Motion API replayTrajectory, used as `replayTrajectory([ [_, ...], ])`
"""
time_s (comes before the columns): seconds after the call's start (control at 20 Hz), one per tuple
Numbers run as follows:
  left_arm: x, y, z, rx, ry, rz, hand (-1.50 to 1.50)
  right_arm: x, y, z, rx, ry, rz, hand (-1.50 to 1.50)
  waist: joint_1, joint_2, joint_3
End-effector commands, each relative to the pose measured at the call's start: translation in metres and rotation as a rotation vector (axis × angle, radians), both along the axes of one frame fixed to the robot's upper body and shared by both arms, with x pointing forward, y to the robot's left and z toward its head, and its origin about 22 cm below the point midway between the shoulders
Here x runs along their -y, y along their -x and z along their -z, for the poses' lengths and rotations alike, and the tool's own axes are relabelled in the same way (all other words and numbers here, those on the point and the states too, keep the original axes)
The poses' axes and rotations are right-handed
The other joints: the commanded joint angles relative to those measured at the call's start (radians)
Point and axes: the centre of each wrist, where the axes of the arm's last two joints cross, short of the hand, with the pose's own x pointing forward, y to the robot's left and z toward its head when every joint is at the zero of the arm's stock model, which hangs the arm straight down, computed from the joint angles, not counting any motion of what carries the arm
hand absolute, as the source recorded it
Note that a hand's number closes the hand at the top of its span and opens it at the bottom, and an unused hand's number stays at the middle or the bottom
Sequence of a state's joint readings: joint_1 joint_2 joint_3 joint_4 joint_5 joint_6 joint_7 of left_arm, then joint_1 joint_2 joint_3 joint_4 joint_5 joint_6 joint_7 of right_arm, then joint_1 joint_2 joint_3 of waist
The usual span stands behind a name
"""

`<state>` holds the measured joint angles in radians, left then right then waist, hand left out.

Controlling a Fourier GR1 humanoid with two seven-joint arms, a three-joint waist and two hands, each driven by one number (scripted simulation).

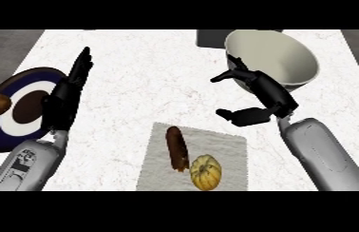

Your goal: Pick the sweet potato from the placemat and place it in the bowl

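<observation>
**A:** From the head view, where's the sweet potato (176, 148) relative to my hands?

**B:** It lies on the placemat (224, 152), on its left half, below and to the left of your right hand (263, 99). Its long axis runs almost straight up and down the view, tipped slightly so the near end sits further right. A small yellowish squash (205, 172) rests just beside that near end, possibly touching it; I can't tell.

**A:** Which hand do I send?

**B:** I'd judge the right. It hangs apart from the potato, above the counter (140, 74) between the mat and the bowl (280, 60), fingers spread and thumb out, holding nothing. The left hand (69, 91) is at the view's left edge, fingers straight and upright, resting over a dark blue plate (21, 83) with something brown on it.

**A:** Surfaces?

**B:** The potato is a dark reddish-brown, slim, rough-looking spindle. The mat is a pale grey, cloth-like rectangle. The bowl is cream, smooth and deep, just behind the right hand. The counter is white speckled stone.

**A:** So I come down and left, closing across its narrow width.
</observation>
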<state>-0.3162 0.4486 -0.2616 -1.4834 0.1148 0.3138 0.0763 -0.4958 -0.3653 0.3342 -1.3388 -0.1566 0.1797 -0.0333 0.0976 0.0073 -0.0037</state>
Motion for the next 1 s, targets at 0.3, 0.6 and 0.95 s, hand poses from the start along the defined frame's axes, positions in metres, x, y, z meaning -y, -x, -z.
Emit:
replayTrajectory([
  [0.3, -0.004, 0.004, 0.010, -0.015, 0.014, -0.100, 0.00, -0.076, -0.030, -0.077, 0.175, 0.397, -0.501, -1.50, -0.058, -0.004, 0.002],
  [0.6, -0.016, 0.008, 0.000, -0.006, -0.005, -0.083, 0.00, -0.148, -0.019, -0.089, 0.231, 0.713, -0.625, -1.50, -0.056, -0.007, 0.002],
  [0.95, -0.019, 0.008, -0.003, -0.004, -0.006, -0.105, 0.00, -0.224, 0.004, -0.079, 0.207, 0.952, -0.754, -1.50, -0.073, -0.006, 0.003],
])
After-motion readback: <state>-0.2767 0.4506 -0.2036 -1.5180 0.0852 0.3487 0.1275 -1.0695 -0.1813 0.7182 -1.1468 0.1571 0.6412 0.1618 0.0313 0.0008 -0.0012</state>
